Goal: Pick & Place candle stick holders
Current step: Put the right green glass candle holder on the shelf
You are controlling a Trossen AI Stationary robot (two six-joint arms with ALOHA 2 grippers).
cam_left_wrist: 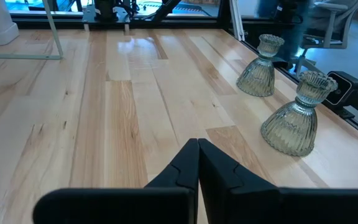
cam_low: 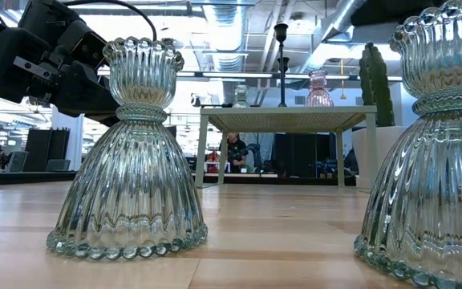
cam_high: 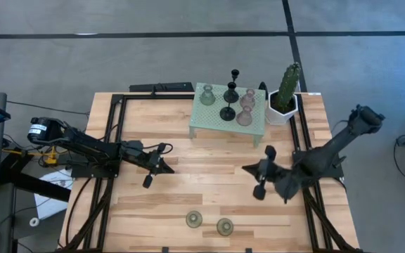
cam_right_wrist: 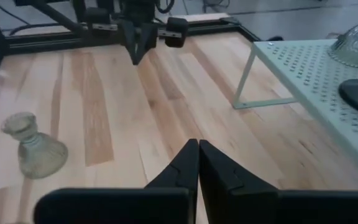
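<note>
Candle stick holders: seven in sight, split between two places, all taken relative to the mint perforated stand (cam_high: 228,121) at the far side of the wooden table (cam_high: 209,204).

On the stand: five. The taller black holder (cam_high: 235,74) near its middle, the second black holder (cam_high: 228,112) toward its far edge, one pale green glass holder (cam_high: 207,95) at its left end, two pinkish glass holders (cam_high: 248,97) (cam_high: 244,116) at its right end. All upright.

Well apart from the stand, at the table's near edge: two pale green glass holders (cam_high: 194,220) (cam_high: 224,226), upright, side by side, not touching.

Cactus in a white pot (cam_high: 285,98) just right of the stand.

Left gripper (cam_high: 162,166): front-left of the stand, fingers pressed together, holding nothing. Right gripper (cam_high: 264,171): front-right of the stand, fingers pressed together in its wrist view, holding nothing.

Judgement: which way the holders go is not plain. If onto the stand, five done, two left. Neither arm is at a holder.
</note>
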